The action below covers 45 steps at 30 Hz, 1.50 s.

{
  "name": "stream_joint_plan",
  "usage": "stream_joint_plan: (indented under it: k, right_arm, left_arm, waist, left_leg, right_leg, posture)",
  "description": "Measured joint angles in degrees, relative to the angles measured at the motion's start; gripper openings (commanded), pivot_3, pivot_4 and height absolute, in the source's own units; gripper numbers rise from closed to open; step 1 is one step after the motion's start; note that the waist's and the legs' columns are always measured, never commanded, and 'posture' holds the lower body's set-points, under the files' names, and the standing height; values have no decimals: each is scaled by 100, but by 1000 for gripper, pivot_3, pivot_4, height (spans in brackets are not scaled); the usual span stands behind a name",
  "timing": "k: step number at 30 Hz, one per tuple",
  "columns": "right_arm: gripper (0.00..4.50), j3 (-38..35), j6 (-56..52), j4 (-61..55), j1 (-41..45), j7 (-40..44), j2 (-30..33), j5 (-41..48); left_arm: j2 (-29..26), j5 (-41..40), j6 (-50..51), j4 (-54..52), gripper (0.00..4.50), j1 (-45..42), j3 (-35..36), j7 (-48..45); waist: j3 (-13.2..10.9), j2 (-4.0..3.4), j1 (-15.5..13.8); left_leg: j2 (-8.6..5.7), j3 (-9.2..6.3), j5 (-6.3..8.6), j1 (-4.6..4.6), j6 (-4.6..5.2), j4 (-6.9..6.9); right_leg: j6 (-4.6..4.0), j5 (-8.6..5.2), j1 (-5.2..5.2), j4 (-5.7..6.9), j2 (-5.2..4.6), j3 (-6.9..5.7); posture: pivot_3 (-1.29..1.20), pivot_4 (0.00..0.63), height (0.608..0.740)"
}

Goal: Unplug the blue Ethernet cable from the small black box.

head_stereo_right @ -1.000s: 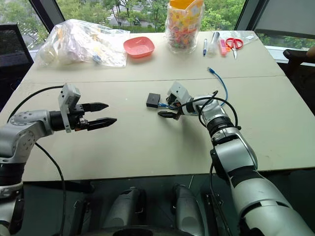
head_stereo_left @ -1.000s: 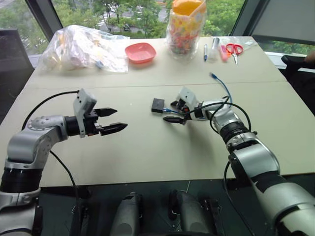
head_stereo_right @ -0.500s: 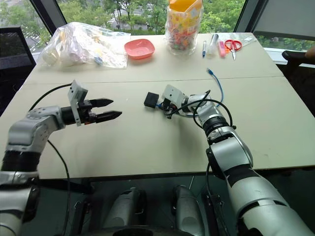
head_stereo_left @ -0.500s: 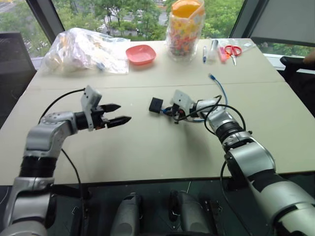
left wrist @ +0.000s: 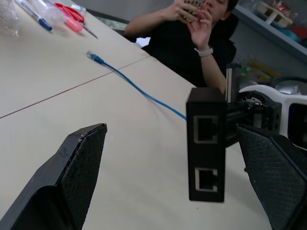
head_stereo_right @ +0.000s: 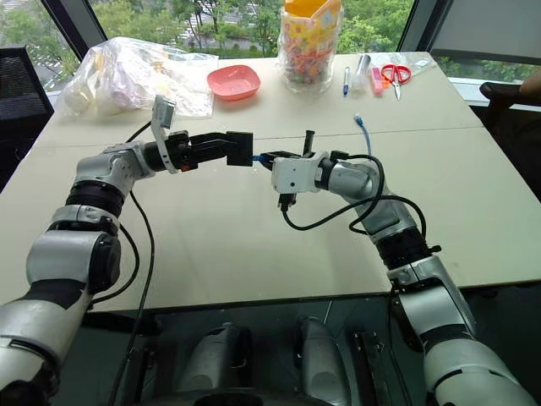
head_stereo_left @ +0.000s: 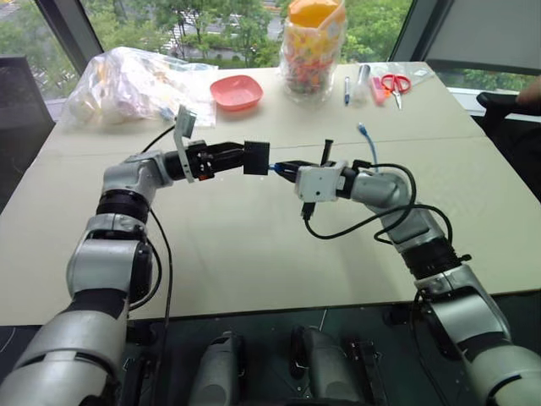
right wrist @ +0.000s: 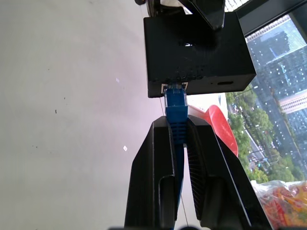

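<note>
Both arms are now meeting above the middle of the table [head_stereo_left: 254, 279], where a second ago they were well apart and the small black box [head_stereo_left: 257, 157] was lying on the surface. The right gripper [right wrist: 177, 127] is clenching the blue Ethernet cable [right wrist: 176, 108] just behind its plug, holding cable and box up off the table, with the plug still seated in the port. The left gripper [head_stereo_left: 238, 155] is spread wide with a finger on either side of the box, not yet closing on it. I judge the next step is to clamp the box, then pull apart. Farther off, the cable's free end [head_stereo_left: 364, 130] is trailing on the table. Beyond, a pink bowl [head_stereo_left: 237, 90], a plastic bag [head_stereo_left: 135, 80], a snack jar [head_stereo_left: 313, 42], pens and scissors [head_stereo_left: 397, 83] are sitting clear of the work; a person [left wrist: 192, 43] is sitting past the table.
</note>
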State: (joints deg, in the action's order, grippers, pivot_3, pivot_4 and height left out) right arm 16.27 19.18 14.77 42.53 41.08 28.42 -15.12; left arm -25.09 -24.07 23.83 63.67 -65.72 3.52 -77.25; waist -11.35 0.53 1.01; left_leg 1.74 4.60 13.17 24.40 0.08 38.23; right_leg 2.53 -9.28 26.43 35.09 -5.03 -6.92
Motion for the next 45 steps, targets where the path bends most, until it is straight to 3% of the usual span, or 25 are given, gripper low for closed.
stream_joint_plan:
  k: [1, 4, 11, 12, 15, 18, 23, 26, 29, 33, 39, 45]
  right_arm:
    - [29, 0, -77, -80, -21, 2, 7, 0]
    - [0, 2, -266, -291, -38, 2, 5, -6]
    - [0, 12, -544, -452, -69, -8, -7, -69]
    - [0, 13, -555, -463, -71, -9, -7, -85]
    - [0, 13, -633, -567, -73, -17, -4, -138]
    - [1149, 4, -813, -695, -158, 130, -1, -41]
    - [3698, -395, -1990, -1709, -1115, 377, 120, 584]
    - [3698, -1169, -3735, -2629, -1809, 215, -341, 1750]
    - [3698, -2057, -5778, -3592, -1956, -448, -1604, 3888]
    - [3698, -2657, -7159, -3817, -1984, -1267, -2635, 5916]
    - [3698, -2854, -7301, -3791, -2014, -2340, -3173, 6673]
    - [3698, -2853, -7047, -3648, -2001, -2617, -3098, 6742]
  left_arm:
    - [39, 22, -57, 106, 4500, -66, 28, -19]
    - [178, 108, -75, 327, 3713, -272, 63, -196]
    - [314, 232, -52, 414, 681, -405, 86, -714]
    - [317, 239, -52, 423, 524, -406, 96, -716]
    - [318, 249, -52, 438, 531, -406, 187, -729]
    - [330, 311, -56, 438, 531, -405, 193, -651]
    - [225, 319, -10, 404, 531, -335, 451, -443]
    - [123, 211, 243, 364, 531, -146, 687, -440]
    - [264, -84, 807, 205, 531, -118, 962, -454]
    - [562, -617, 1615, -302, 531, 83, 1359, -367]
    - [871, -1206, 2585, -1327, 531, 694, 1598, 19]
    - [892, -1527, 3060, -2074, 531, 923, 1597, 243]
  waist:
    - [-1, 1, -4]
    - [-4, 6, -22]
    - [-8, 13, -21]
    - [-8, 13, -22]
    - [-8, 14, -19]
    - [-8, 14, -22]
    - [-9, 17, -62]
    - [-9, 19, -37]
    - [-11, 24, -24]
    - [-8, 22, -30]
    - [-8, 23, -34]
    - [-8, 23, -27]
  left_leg:
    - [2, -2, 0, 0, 0, 0]
    - [1, -1, 0, 4, 1, 0]
    - [1, -1, 2, 5, 3, 0]
    - [1, -1, 2, 5, 3, 0]
    - [2, -3, 2, 5, 3, 0]
    - [2, -4, 2, 5, 3, 0]
    - [7, -9, 2, 9, 4, -1]
    - [9, -15, 4, 7, 6, 1]
    - [22, -24, 3, 2, 5, 4]
    - [26, -25, 3, -8, 5, 4]
    - [21, -23, 3, 3, 5, 1]
    - [20, -24, 4, 2, 5, 1]
  right_leg:
    - [-1, 0, 0, 1, 0, -1]
    - [-1, 0, 1, 0, 0, -1]
    - [-1, 0, 2, -2, 0, -1]
    - [-1, 0, 2, -1, 0, 0]
    - [-1, 0, 3, -1, 0, 0]
    - [-1, 0, 2, -1, 0, 0]
    - [-1, -1, 1, -3, -7, -1]
    - [-2, 2, 4, 1, -9, 2]
    - [-18, 12, 4, 8, 3, 2]
    - [-23, 14, -4, 7, 1, 2]
    - [-23, 14, 2, -2, -2, 4]
    - [-22, 14, 1, -5, 0, 4]
  posture:
    - [0, 150, 740]
    - [0, 150, 740]
    - [0, 150, 740]
    - [0, 150, 740]
    - [0, 150, 740]
    - [0, 150, 740]
    - [0, 150, 740]
    - [0, 150, 740]
    - [0, 150, 740]
    - [0, 150, 740]
    - [0, 150, 740]
    - [0, 150, 740]
